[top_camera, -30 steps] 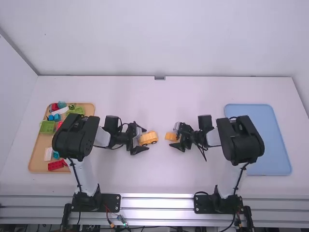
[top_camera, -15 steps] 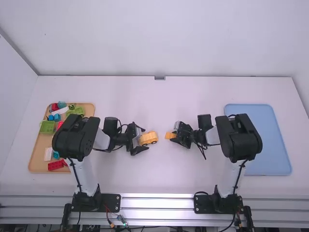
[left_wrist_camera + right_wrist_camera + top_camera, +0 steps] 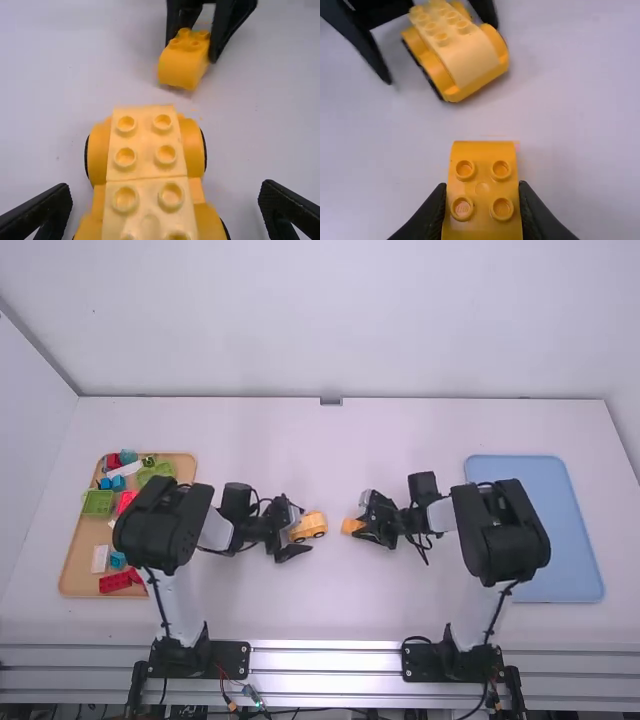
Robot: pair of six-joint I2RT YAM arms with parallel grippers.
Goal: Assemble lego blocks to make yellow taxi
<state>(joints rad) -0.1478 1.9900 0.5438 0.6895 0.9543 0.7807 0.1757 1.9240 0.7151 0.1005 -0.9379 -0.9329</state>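
we see the car (image 3: 312, 526) standing on its wheels on the table (image 3: 340, 610), left of the middle, with studs along its top. our left gripper (image 3: 304, 528) is spread wide around it, one finger on either side, both apart from the car, so it has hold of nothing. a little to the right, our right gripper (image 3: 360, 525) is closed on the sides of the yellow block (image 3: 482, 187), whose smooth curved end faces left towards the car; there is a gap between the two. at the far left we have the wooden tray (image 3: 76, 565) with red, green, blue and white blocks (image 3: 98, 502) in it, and on the right the blue tray (image 3: 565, 540).
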